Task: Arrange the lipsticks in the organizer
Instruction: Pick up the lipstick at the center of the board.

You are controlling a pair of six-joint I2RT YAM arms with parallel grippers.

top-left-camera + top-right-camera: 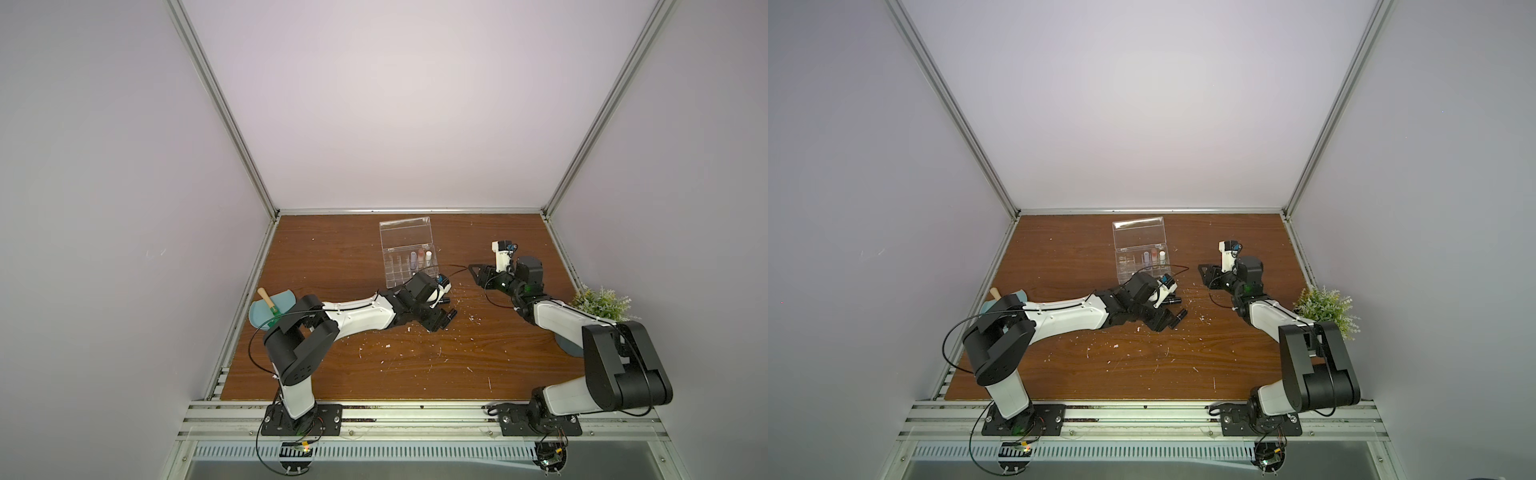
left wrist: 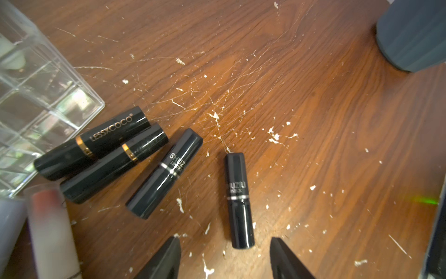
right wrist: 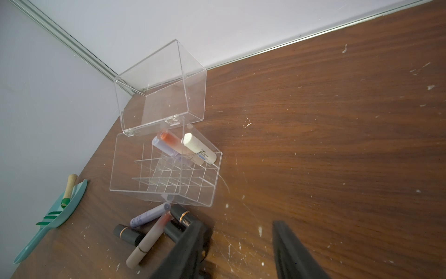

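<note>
The clear organizer point(image 1: 407, 257) point(image 1: 1140, 253) stands at the table's back middle with its lid up. A lilac, a pink-red and a white lipstick point(image 3: 199, 151) lean in its back row. Beside its front corner lie several loose lipsticks: black ones point(image 2: 96, 142), a lilac one point(image 3: 149, 215) and a beige-pink one point(image 3: 147, 244). My left gripper point(image 2: 225, 241) point(image 1: 438, 322) is open low over the table. One black lipstick point(image 2: 237, 200) lies apart from the rest, its end just between the fingertips and untouched. My right gripper point(image 3: 237, 223) point(image 1: 478, 274) hangs open and empty right of the organizer.
A teal dustpan point(image 1: 272, 311) with a wooden-handled brush lies at the left edge. A small green plant point(image 1: 600, 303) in a grey pot point(image 2: 410, 33) stands at the right edge behind the right arm. White flecks and scratches cover the wooden table point(image 1: 374, 365).
</note>
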